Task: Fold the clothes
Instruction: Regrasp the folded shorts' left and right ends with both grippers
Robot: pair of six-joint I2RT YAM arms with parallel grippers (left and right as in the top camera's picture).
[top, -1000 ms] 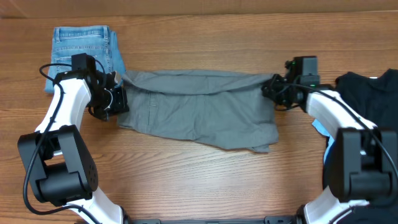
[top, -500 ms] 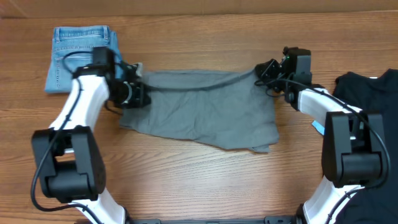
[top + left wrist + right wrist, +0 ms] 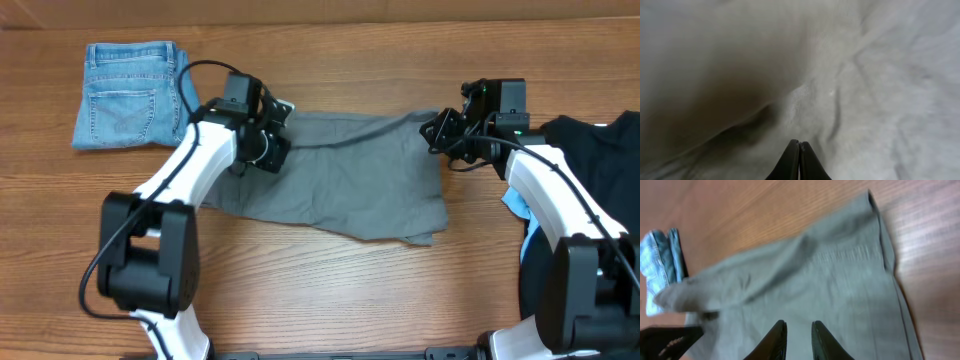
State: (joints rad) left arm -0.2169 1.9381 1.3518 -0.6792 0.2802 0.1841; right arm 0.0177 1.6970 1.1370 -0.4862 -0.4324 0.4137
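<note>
Grey shorts point(image 3: 350, 185): spread on the table point(image 3: 300, 300) just right of the denim shorts point(image 3: 130, 95) and a little nearer the robot than those. Mostly flat, but lifted and doubled toward the middle at the end facing the denim shorts. Marked by a raised ridge along the far edge, from that lifted end to the corner farthest from the denim shorts.

At the lifted end: left gripper point(image 3: 799, 152), fingertips pressed together, with grey cloth filling the wrist view. Empty, with no cloth pinched between the tips. Over the end away from the denim shorts: right gripper point(image 3: 796, 330), fingers a narrow gap apart, holding nothing, with cloth below and the hemmed corner point(image 3: 871, 197) well ahead of the tips. Farther still from the denim shorts, and apart from the grey cloth: black garment heap point(image 3: 600, 150).

Risk of slipping: with so thin a pinch, easy to lose the cloth mid-carry and drop the fold crooked. Risk of dragging too: with the far end unpinned, likely to slide the whole garment away from the denim shorts rather than fold it. Also prone to bunching along the ridge, leaving the hems unmatched.
</note>
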